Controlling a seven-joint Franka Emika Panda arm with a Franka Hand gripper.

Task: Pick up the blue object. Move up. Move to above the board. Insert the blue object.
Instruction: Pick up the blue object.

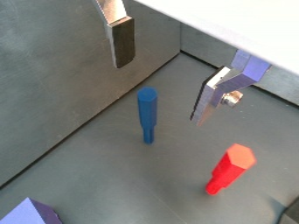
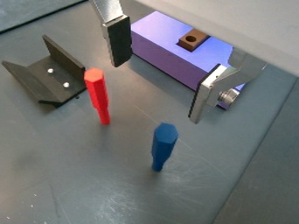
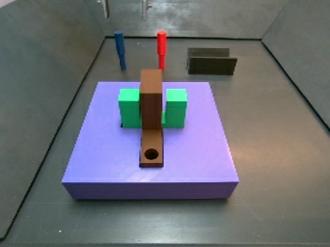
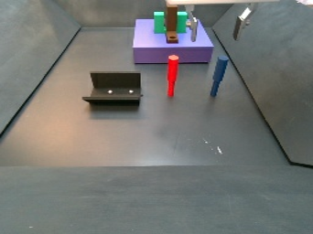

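Observation:
The blue object [image 1: 147, 114] is a short blue peg standing upright on the grey floor; it also shows in a wrist view [image 2: 163, 145] and in both side views [image 3: 120, 50] [image 4: 219, 76]. My gripper [image 1: 162, 90] is open and empty above it, with the fingers [image 2: 117, 44] spread to either side of the peg and clear of its top. In the side views the gripper [image 4: 218, 23] [image 3: 125, 8] hangs above the peg. The board [image 3: 152, 121] is a brown plank with a round hole; it sits on the purple slab [image 3: 194, 145] between the green blocks [image 3: 131, 106].
A red peg [image 1: 230, 168] [image 4: 173, 75] stands upright beside the blue one. The fixture [image 4: 113, 88] [image 2: 47, 74] stands on the floor past the red peg. Grey walls enclose the floor; the blue peg is near one side wall [image 1: 70, 96].

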